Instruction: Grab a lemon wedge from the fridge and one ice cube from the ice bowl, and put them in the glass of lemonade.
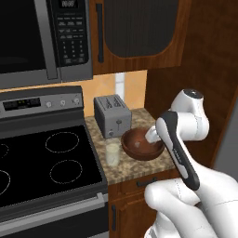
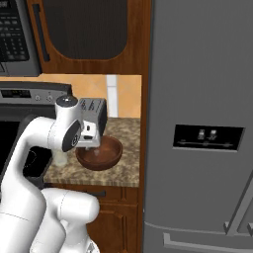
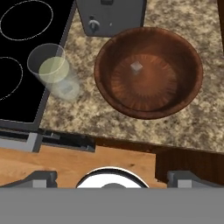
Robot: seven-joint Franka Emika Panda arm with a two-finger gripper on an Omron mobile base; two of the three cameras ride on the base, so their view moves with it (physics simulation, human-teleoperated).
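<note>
Fridge (image 2: 197,123) at right, doors closed, so the wedge inside isn't fetched yet. Counter (image 3: 192,118) holds toaster (image 1: 111,114), bowl (image 3: 148,72) and glass (image 3: 54,72), glass just left of bowl, near the stove (image 1: 46,158) edge. Gripper (image 3: 111,177) hangs above, fingers apart, holding nothing. Cube (image 3: 136,66) is tiny, lone, on a glossy curve. Risks: fingers skid it away or close empty; arm swing could tip the glass.

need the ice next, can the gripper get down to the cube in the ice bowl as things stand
Probably yes: the open gripper hangs above the ice bowl, and the ice cube lies uncovered at its bottom, with nothing between.
</note>
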